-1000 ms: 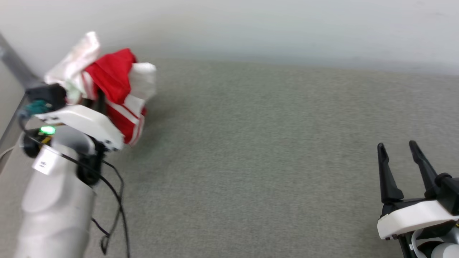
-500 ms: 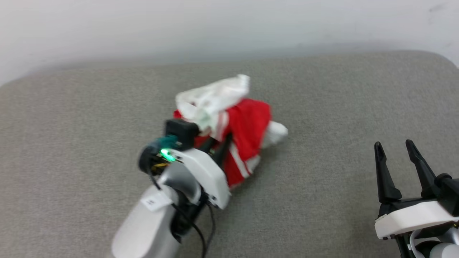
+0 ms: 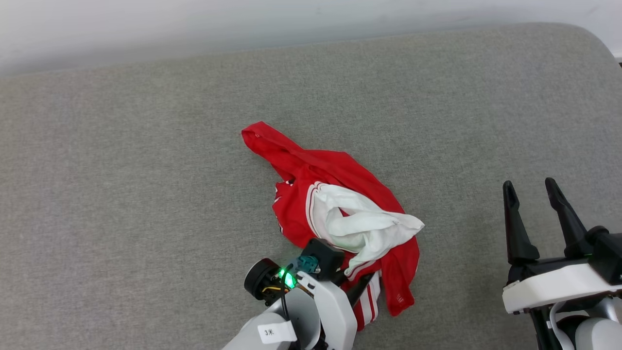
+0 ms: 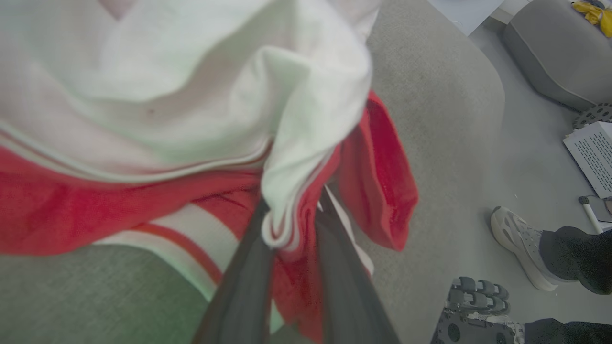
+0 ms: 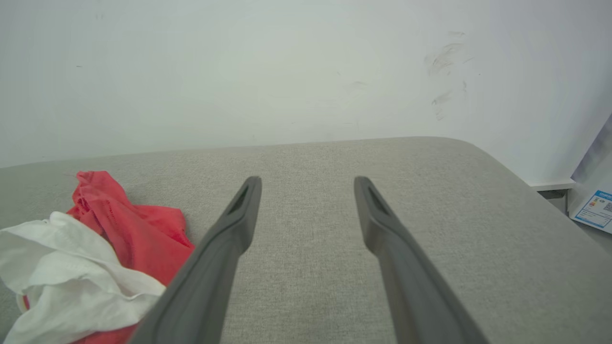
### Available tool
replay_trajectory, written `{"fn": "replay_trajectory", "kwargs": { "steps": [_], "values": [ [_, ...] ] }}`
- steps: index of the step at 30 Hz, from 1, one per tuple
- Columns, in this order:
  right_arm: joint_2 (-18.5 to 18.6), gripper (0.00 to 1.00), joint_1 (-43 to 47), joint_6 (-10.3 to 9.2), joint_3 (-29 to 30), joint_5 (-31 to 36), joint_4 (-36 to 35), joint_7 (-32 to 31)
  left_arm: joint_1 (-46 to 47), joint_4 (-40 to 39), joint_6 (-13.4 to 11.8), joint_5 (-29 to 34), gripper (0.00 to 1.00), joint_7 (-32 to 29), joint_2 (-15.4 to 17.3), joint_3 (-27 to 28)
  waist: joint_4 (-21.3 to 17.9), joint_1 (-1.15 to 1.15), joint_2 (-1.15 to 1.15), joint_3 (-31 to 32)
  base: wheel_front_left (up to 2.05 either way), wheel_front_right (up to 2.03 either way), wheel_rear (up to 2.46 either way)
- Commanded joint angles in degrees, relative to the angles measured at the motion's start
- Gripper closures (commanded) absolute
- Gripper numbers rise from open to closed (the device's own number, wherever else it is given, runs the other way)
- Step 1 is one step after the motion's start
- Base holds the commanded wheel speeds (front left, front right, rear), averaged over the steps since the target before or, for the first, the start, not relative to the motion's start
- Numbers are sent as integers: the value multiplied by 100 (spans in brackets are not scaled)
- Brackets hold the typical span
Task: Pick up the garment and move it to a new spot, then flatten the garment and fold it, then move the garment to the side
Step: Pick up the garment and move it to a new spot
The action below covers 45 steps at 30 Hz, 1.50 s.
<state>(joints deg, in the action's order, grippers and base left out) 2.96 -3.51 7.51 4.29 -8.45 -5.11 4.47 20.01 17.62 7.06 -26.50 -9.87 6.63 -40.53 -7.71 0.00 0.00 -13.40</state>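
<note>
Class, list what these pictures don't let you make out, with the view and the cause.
Tips of left claw: buried in the crumpled red-and-white thin-fabric sports shirt, left wrist view.
Shirt's sleeves: bunched under its own folds, head view.
Person: cut by left wrist view's right edge; a pale shoe and dark trouser leg show.
Blue-and-white label: print too small, right wrist view's edge cuts it.

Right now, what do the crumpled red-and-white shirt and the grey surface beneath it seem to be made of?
The crumpled red-and-white shirt: thin, soft textile, probably a light synthetic sports knit; matte, collapsing into loose folds. The grey surface: matte woven upholstery cloth, seemingly over padding; a fine speckled weave shows and its far corner is rounded.
</note>
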Motion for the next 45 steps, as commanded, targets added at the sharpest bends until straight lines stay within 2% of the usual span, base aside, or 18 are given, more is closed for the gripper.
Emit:
{"fn": "replay_trajectory", "kwargs": {
  "steps": [1,11,18,25,35,42,45],
  "values": [
    [-13,0,-52,-4,-7,22,27,24,-74,22,22,12,0,73,2,-48,58,0,0,51,0,0,0],
    [-13,0,191,-4,-27,157,119,-94,-270,-390,-45,45,0,819,-25,-67,434,0,0,714,0,0,0],
    [-13,0,474,-4,23,222,34,-237,-555,-782,-486,112,0,1557,98,330,719,0,0,1109,0,0,0],
    [-13,0,712,-4,68,189,-14,-345,-761,-638,-1041,155,0,2190,325,915,916,0,0,1379,0,0,0],
    [-12,0,919,-4,100,154,-104,-417,-1112,-639,-1359,26,0,2464,786,1716,1043,0,0,1535,0,0,0],
    [-13,0,1086,-4,85,104,-179,-475,-1549,-861,-1480,-41,0,2502,1109,2196,1097,0,0,1620,0,0,0],
    [-13,0,1079,-4,87,112,-227,-493,-1644,-934,-1472,-55,0,2505,1152,2236,1124,0,0,1628,0,0,0]
  ]
}}
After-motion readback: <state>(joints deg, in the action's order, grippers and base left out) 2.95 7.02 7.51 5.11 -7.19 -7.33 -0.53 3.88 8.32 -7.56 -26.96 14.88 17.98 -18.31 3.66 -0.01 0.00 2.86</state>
